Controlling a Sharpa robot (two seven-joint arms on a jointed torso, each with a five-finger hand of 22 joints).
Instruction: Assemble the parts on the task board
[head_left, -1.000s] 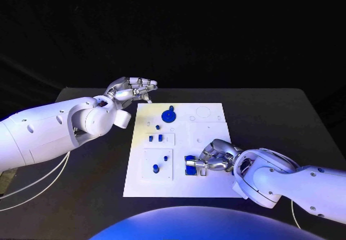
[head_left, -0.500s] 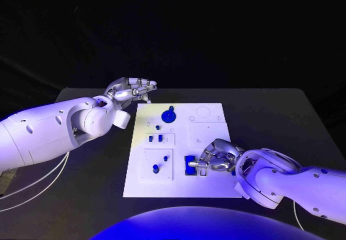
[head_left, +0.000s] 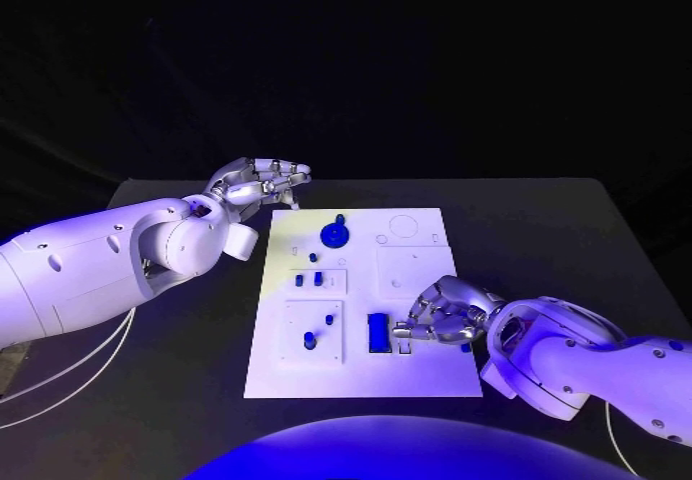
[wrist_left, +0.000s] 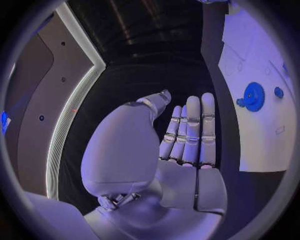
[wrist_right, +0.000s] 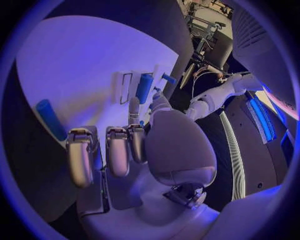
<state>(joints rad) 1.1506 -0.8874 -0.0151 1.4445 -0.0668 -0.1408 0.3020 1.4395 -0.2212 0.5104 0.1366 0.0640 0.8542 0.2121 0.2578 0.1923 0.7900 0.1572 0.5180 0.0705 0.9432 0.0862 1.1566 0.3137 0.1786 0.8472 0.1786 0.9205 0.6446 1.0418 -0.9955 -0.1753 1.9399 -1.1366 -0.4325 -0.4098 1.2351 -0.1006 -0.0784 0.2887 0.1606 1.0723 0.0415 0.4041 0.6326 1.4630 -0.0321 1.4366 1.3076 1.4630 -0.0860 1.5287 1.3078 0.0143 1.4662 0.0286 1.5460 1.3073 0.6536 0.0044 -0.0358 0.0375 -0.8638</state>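
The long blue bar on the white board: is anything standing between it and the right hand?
Nothing visible does. The long blue bar lies on the white task board directly beside the right hand, whose fingers reach toward its edge. Whether they touch it cannot be told. The left hand hovers beyond the board's far corner.

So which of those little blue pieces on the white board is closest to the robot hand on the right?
The long blue bar, lying right beside the right robot hand. The round gear and the small pegs sit farther off.
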